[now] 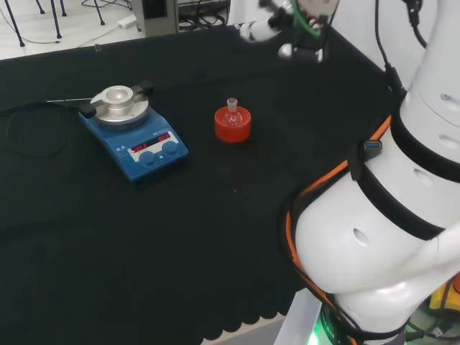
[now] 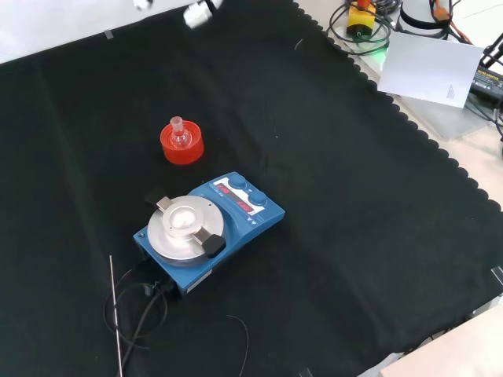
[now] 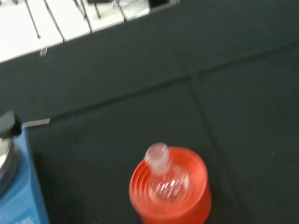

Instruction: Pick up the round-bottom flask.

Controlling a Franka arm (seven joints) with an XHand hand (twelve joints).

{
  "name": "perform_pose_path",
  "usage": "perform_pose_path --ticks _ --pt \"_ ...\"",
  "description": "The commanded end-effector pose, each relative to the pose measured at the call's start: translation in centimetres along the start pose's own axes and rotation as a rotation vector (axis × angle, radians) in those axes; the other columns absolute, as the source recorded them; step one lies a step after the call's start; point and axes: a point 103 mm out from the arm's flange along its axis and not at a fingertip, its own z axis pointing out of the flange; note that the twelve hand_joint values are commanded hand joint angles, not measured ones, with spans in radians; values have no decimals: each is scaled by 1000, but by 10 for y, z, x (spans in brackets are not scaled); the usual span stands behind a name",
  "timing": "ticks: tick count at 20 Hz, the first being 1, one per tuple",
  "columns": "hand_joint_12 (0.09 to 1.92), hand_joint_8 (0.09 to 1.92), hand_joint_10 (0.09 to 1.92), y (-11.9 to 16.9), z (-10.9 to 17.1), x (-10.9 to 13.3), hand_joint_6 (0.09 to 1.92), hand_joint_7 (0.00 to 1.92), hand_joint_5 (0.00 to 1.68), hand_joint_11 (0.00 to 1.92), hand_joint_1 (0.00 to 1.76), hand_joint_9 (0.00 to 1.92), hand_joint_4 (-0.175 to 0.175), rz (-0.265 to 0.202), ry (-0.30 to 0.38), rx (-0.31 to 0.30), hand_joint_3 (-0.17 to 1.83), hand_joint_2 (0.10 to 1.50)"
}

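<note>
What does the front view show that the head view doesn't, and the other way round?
Only the front view takes in the whole of the white sheet past the cloth's scalloped edge. Only the head view has the arm's white links with the orange cable. Both share the flask upright in its red stand, untouched, the blue stirrer beside it, and the hand up high, well away from the flask.

A small clear round-bottom flask (image 1: 232, 115) sits upright, neck up, in a red ribbed stand (image 1: 233, 125), centre-frame in the head view.
</note>
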Motion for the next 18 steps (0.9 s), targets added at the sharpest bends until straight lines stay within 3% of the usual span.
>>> perform_pose_path --ticks 1,4,6,9,11,13,15,18 --pt "1383 600 653 31 97 -8 87 230 444 30 699 392 -29 -9 190 44 588 750" --pt "1384 595 651 34 107 -11 87 190 460 17 728 376 -28 -3 202 55 630 705" --pt "1385 594 651 35 115 -10 87 179 470 7 743 367 -27 22 148 49 639 690" --pt "1385 593 649 39 123 -10 87 171 481 0 752 358 -24 12 195 74 645 679" --pt "1384 593 649 41 129 -8 87 169 485 0 757 355 -23 57 115 52 647 674" --pt "1382 593 650 42 136 0 87 168 487 0 759 353 -22 43 119 57 650 671" --pt "1381 592 650 45 139 -2 87 166 488 0 761 352 -21 1 176 84 651 669" --pt "1378 592 651 46 142 -3 87 164 490 0 769 350 -20 -16 179 98 653 663"
